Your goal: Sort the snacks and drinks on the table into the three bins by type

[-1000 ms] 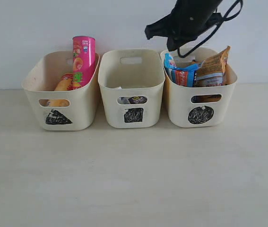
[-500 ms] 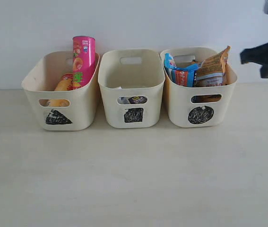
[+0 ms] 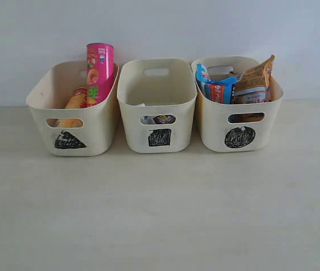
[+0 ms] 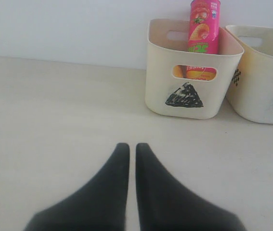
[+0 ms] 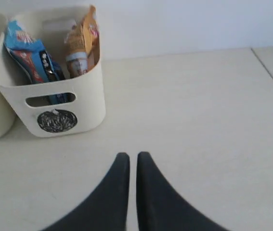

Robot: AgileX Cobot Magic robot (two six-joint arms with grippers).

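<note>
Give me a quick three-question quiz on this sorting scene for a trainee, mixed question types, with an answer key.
1. Multiple choice: the pink chip tube sits in the bin marked A) triangle, B) square, C) circle?
2. True or false: the blue packet and the orange-brown packet share the circle bin.
3. Short answer: are the left gripper and the right gripper open or shut?
Key: 1 A, the triangle bin. 2 True. 3 Both shut, holding nothing.
</note>
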